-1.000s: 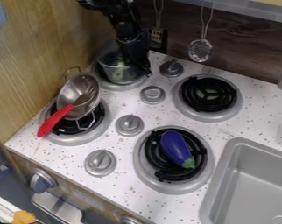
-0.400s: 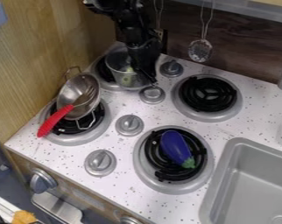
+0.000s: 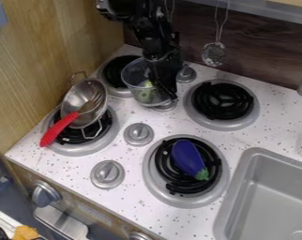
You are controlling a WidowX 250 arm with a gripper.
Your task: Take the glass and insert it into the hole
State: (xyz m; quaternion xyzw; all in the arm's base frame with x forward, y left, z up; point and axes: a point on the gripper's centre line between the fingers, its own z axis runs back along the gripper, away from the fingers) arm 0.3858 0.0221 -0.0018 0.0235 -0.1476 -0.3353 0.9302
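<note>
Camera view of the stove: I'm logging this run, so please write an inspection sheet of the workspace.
Surface: white speckled stovetop
Job's things: clear glass, something green inside, in front of a knob; intended hole, cannot tell
Clutter: eggplant on front right burner; metal bowl and red handle at left burner
Hand: at the glass's right side
Cables: nothing seen
Surroundings: sink at right; strainer hanging behind

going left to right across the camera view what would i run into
Metal bowl → clear glass → purple eggplant → grey sink.
</note>
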